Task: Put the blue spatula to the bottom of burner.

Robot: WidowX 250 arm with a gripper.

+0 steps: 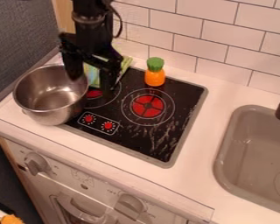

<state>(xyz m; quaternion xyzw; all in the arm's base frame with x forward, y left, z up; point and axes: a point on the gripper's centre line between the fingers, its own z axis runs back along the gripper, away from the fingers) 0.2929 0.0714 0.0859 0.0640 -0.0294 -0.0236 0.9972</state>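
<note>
Blue spatula: where it lies I cannot tell from this slanted view. The black gripper [93, 82] hangs over the back left part of the black cooktop [180, 98], near the rim of a metal pot [50, 97], its two fingers spread apart. The pot stands upright, partly over the cooktop's left edge. Behind the gripper is a green and yellow cloth [94, 76], partly covered by the arm. An orange toy with a green top [155, 78] stands upright near the cooktop's back edge, behind the larger burner [148, 106] with its red centre. A second burner [94, 93] lies partly hidden between pot and gripper. The grey sink [253, 151] is to the right, set into the white counter [201, 153].
</note>
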